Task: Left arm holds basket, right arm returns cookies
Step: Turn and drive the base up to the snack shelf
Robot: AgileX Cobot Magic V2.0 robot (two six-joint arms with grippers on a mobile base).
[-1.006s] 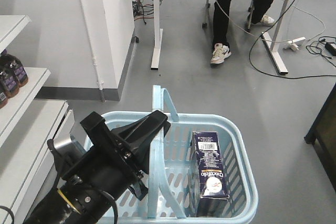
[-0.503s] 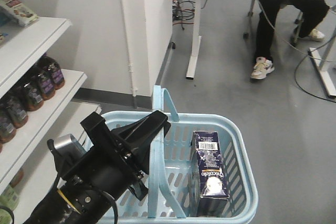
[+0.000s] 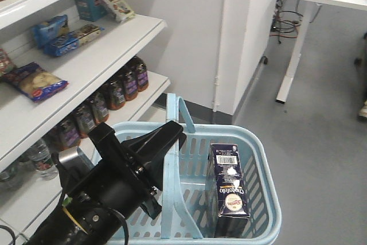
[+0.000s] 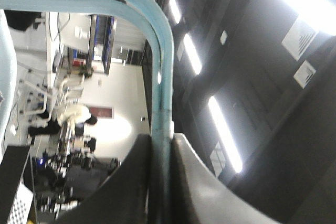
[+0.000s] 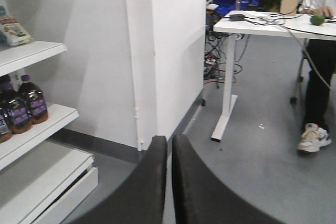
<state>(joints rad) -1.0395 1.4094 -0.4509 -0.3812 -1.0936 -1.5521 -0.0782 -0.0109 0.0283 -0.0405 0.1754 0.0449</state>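
Cookies (image 3: 230, 185) lay long-axis front-to-back in the basket (image 3: 274, 193), right of the handle (image 3: 171, 110) that the left fingers (image 4: 123, 192) pinched. Right fingers (image 5: 149, 182) were pressed almost together, empty, with the box out of their view.

Light-blue basket (image 3: 229, 129), navy cookies (image 3: 229, 187)

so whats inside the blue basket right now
One navy cookie box lies front-to-back in the right half of the basket, barcode at the far end. The left half is mostly covered by the left gripper clamped on the handle, so its contents cannot be seen.
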